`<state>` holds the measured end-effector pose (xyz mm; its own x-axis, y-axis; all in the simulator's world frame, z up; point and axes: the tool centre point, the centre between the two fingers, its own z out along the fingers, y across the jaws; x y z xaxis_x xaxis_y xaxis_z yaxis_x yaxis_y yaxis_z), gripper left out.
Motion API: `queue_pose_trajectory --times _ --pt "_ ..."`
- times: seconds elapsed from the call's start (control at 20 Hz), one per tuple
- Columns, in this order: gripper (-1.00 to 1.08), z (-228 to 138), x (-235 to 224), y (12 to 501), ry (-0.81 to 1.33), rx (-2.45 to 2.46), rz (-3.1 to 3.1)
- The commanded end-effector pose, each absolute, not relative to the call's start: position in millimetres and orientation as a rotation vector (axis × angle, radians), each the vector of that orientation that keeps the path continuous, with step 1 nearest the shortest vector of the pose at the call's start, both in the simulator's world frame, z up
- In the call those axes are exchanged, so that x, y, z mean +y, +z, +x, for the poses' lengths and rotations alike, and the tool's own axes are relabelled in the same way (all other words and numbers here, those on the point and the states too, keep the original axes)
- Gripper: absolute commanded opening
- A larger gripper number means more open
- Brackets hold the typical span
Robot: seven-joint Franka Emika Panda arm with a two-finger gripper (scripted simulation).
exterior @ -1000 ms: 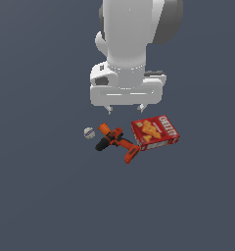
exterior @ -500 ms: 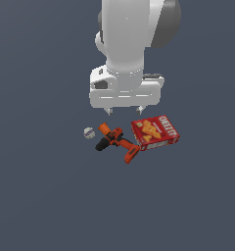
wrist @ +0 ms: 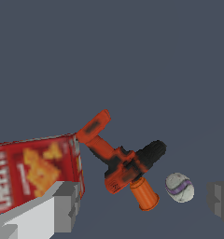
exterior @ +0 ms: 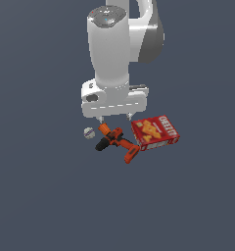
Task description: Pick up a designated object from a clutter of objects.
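Off-white, purple-banded small ball (exterior: 88, 132) lies on the grey floor at about 9 o'clock from the orange-and-black drill-like hand tool (exterior: 115, 141), just beside its orange nose; flat red cracker box with yellow print (exterior: 155, 132) at 3 o'clock. White parallel gripper (exterior: 114, 118) hangs spread and empty above the tool — not over the ball. Judgement: shift toward 9 o'clock until the ball sits between the fingers, then descend straight — keeping the nearer finger off the tool's nose.

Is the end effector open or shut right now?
Open: in the wrist view the end effector has its fingers spread wide, holding nothing, the ball lying between them.
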<state>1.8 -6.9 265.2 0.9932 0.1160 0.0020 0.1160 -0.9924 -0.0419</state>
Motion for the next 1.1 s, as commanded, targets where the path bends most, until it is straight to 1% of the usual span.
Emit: queue_pose_trajectory --times 0.0,0.5,1.05 --pt "1.0 -0.9 -18.7 250.8 -0.002 -0.227 -3.092" --pt "1.0 -23.1 -71.7 186.8 -0.011 -0.448 -3.075" --pt "1.0 -64.2 -124.5 124.2 -0.011 -0.689 -3.048"
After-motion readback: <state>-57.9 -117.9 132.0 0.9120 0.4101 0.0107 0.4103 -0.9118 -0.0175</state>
